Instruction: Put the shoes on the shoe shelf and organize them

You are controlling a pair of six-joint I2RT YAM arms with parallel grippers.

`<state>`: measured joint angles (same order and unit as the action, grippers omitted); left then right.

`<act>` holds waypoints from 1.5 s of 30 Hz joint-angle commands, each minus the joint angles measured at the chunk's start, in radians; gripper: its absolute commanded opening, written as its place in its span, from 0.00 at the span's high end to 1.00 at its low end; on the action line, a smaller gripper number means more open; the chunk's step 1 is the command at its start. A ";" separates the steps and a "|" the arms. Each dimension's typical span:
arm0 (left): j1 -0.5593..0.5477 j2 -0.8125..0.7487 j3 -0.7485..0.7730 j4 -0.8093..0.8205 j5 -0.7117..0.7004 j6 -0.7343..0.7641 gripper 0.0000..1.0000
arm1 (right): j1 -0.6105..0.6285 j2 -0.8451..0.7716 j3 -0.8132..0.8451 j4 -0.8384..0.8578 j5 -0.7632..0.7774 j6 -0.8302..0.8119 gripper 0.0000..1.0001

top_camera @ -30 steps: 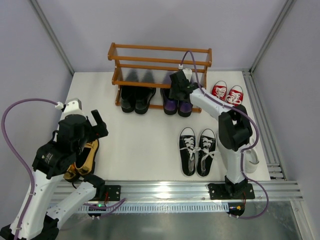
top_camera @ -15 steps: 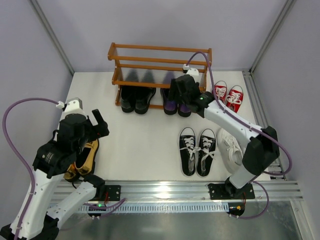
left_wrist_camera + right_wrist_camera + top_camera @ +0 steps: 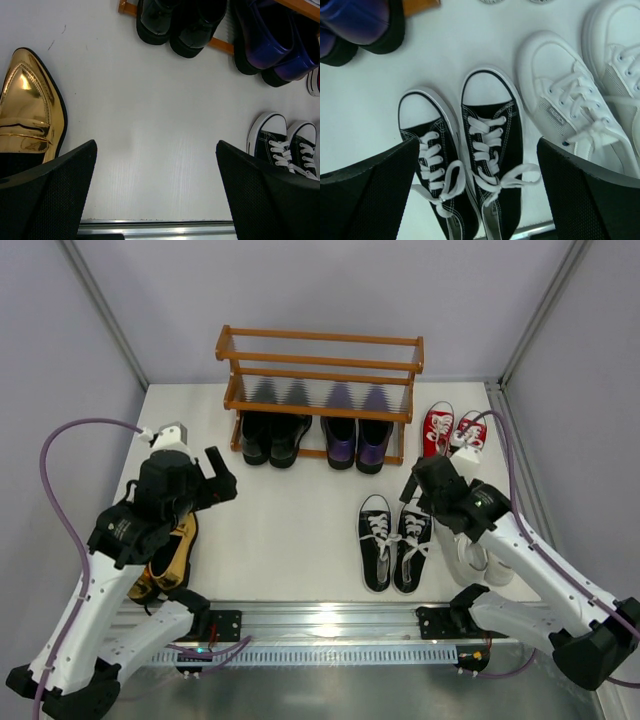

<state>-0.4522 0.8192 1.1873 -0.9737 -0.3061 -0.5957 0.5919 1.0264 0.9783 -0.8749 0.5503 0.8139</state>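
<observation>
White table [image 3: 300,510], right wrist shows white sneakers [image 3: 565,110]

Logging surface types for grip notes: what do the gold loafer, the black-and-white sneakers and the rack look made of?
Gold loafer: mirror-glossy metallic finish, perhaps patent synthetic; sharp highlights. Sneakers: matte canvas look, visible stitching, white rubbery toes. Rack: orange-brown wood, seemingly; smooth rails.

Black shoes [image 3: 272,437] and purple loafers [image 3: 355,443] are set on the rack's lower shelf, upper centre; red sneakers [image 3: 452,428], black-and-white sneakers [image 3: 394,542] and white sneakers [image 3: 560,107] are set at right; gold loafers [image 3: 176,548] are laid lower left.
</observation>
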 commanded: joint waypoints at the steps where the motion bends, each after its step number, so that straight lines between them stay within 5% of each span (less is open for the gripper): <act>1: -0.003 0.009 -0.002 0.072 0.032 0.010 0.00 | 0.000 -0.063 -0.030 -0.130 0.036 0.113 0.00; 6: -0.003 0.050 0.023 0.006 -0.039 -0.021 0.00 | 0.000 -0.109 -0.058 -0.139 -0.013 0.107 0.00; 18: 0.042 0.250 0.190 -0.353 -0.292 -0.159 0.00 | 0.000 -0.094 -0.165 0.158 -0.311 -0.074 0.00; 31: 0.733 0.371 0.031 -0.396 0.010 0.007 0.00 | 0.019 -0.137 -0.302 0.359 -0.536 -0.160 0.00; 39: 0.839 0.465 -0.078 -0.373 0.125 0.033 0.00 | 0.019 -0.253 -0.365 0.344 -0.607 -0.180 0.00; 45: 0.853 0.523 -0.052 -0.372 0.033 0.033 0.00 | 0.019 -0.362 -0.398 0.301 -0.607 -0.185 0.00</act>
<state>0.3832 1.3342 1.0950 -1.3331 -0.2424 -0.5850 0.6067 0.7052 0.5888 -0.5659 -0.0391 0.6491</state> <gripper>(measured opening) 0.996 0.996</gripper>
